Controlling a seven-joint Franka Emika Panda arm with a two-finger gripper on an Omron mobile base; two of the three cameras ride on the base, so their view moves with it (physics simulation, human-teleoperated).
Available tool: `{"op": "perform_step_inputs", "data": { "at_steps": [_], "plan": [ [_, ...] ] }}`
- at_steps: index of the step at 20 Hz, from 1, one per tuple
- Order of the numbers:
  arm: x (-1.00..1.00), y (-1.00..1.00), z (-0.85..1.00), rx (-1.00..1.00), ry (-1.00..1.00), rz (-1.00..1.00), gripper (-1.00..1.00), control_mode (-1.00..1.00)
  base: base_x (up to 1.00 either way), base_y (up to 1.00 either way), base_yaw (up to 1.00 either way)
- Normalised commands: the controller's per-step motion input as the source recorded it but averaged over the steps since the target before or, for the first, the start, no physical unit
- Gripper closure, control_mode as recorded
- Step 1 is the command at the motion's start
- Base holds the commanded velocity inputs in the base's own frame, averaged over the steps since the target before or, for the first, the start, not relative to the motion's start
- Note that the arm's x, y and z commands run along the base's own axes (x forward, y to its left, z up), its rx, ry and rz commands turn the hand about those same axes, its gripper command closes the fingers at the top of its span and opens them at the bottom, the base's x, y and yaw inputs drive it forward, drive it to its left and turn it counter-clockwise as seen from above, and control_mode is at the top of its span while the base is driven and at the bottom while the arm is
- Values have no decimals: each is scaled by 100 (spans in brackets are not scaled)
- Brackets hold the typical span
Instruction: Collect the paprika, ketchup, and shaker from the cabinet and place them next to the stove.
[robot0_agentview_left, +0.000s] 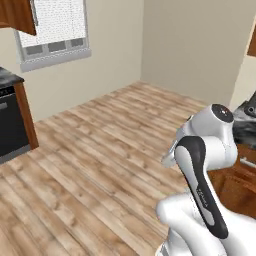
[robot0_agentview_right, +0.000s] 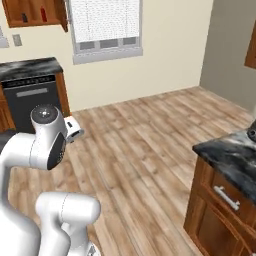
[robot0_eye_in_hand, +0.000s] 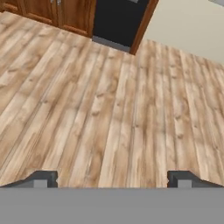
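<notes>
Glossy white rounded arm (robot0_agentview_left: 210, 150) with dark joint bands.

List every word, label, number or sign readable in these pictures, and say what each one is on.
No text reads clearly in any view.
Robot arm: small pale lettering on its dark band, too blurred to read.
Cabinet: a red bottle and a dark item beside it, too small for any label to be made out.

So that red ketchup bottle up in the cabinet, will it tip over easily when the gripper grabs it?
Probably. The ketchup looks slim and upright in the cabinet, so a nudge could topple it. A dark item stands nearby and might get knocked. It is too small to judge further.
</notes>
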Motion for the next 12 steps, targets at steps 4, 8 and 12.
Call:
{"op": "perform_step_inputs", "data": {
  "at_steps": [4,8,12],
  "plan": [
    [0,0,0,0,0,0,-100,100,-6,78,47],
    [0,0,0,0,0,0,-100,100,61,64,30],
    [0,0,0,0,0,0,-100,100,89,54,22]
  ]
}}
